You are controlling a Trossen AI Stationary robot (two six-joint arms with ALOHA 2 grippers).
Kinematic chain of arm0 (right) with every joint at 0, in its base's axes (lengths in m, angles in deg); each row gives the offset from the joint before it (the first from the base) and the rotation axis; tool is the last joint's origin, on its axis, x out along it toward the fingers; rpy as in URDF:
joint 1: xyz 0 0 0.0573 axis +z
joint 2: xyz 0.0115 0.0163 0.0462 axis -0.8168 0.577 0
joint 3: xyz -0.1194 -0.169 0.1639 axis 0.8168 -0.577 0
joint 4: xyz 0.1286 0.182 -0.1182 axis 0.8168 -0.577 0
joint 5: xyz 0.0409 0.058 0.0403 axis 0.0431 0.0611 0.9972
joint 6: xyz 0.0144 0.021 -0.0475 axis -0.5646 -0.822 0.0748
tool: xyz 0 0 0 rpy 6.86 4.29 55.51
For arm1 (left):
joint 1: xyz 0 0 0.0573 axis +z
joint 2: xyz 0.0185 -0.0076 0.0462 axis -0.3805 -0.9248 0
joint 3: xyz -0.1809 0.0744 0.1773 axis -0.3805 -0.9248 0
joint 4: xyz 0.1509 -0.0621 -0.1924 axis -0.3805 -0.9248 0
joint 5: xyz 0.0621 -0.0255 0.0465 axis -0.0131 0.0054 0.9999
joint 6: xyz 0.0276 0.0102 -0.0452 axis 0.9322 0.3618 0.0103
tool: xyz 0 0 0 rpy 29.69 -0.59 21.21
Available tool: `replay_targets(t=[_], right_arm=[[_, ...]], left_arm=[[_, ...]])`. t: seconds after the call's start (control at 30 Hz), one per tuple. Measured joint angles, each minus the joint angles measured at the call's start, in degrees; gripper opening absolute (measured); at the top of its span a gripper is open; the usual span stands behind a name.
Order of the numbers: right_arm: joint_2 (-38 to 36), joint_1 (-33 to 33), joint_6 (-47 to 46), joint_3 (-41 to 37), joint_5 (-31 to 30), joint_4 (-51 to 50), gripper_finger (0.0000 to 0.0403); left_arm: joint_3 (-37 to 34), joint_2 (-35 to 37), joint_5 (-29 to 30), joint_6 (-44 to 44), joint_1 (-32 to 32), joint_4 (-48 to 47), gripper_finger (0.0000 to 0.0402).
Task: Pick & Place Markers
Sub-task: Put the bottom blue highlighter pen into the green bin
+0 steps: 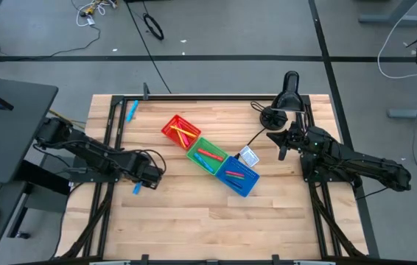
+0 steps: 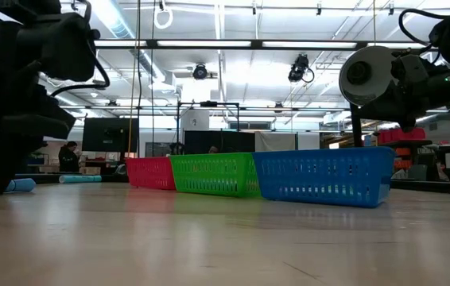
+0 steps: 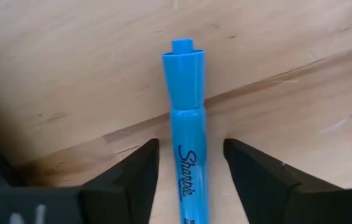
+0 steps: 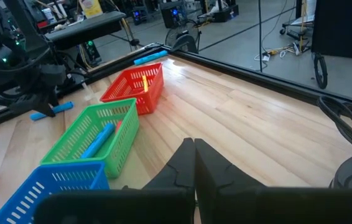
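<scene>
Markers fill my three bins: red bin (image 1: 180, 131) holds yellow and red ones, green bin (image 1: 207, 155) red and blue, blue bin (image 1: 239, 175) pink and blue. A blue marker (image 3: 187, 146) with a capped end lies on the table (image 1: 216, 221) left of the red bin, between my left gripper's (image 1: 149, 175) spread fingers (image 3: 132, 174), not yet pinched. My right gripper (image 1: 282, 142), pressed together, waits right of the blue bin.

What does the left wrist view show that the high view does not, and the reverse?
Only the left wrist view shows the "Sharpie" print on the blue marker and the gaps between it and the left gripper fingers. Only the high view shows the red bin, green bin, blue bin and the right gripper. Both show that marker on the wooden table.
</scene>
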Motion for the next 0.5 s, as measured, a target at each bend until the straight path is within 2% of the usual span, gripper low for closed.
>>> replay_targets(t=[0.3, 0.5], right_arm=[[0.0, 0.0, 0.0, 0.0, 0.0, 0.0, 0.0000], [0.0, 0.0, 0.0, 0.0, 0.0, 0.0, 0.0000]], left_arm=[[0.0, 0.0, -0.9, 0.2, -0.2, 1.8, 0.0073], [-0.1, 0.9, 0.3, -0.3, -0.2, 1.8, 0.0064]])
